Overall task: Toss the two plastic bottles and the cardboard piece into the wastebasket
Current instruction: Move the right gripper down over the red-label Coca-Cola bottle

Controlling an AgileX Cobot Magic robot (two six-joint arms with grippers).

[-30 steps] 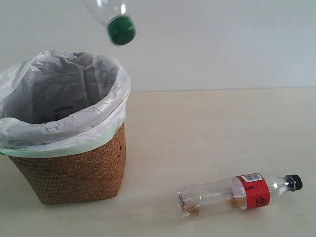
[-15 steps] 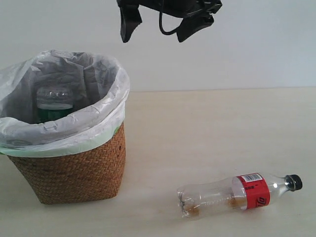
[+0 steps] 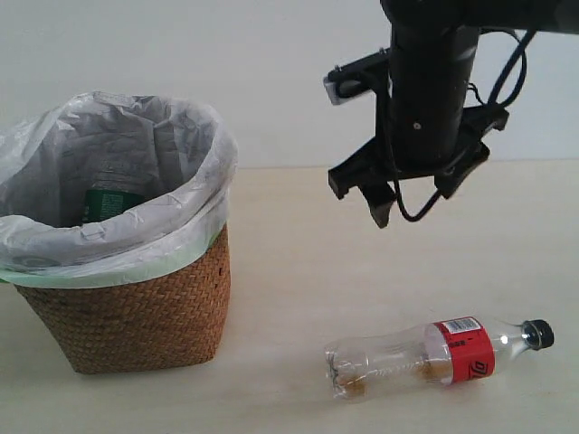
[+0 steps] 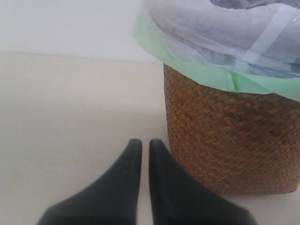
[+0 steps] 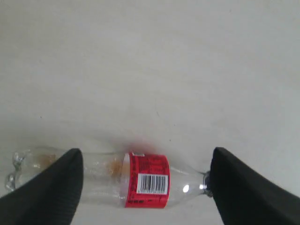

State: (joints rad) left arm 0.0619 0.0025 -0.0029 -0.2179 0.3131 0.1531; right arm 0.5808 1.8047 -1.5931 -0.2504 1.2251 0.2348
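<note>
Exterior view of right gripper [image 3: 414,201], jaws apart, above red-label bottle [image 3: 434,357]; left gripper [image 4: 141,145], jaws together, near wastebasket [image 4: 225,140].

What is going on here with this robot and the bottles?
The robot is clearing rubbish into the wastebasket. The green-label bottle is already inside it. The right gripper hangs open above the red-label bottle, which lies on the table. The left gripper is shut, low beside the wastebasket. No cardboard piece is in view.
</note>
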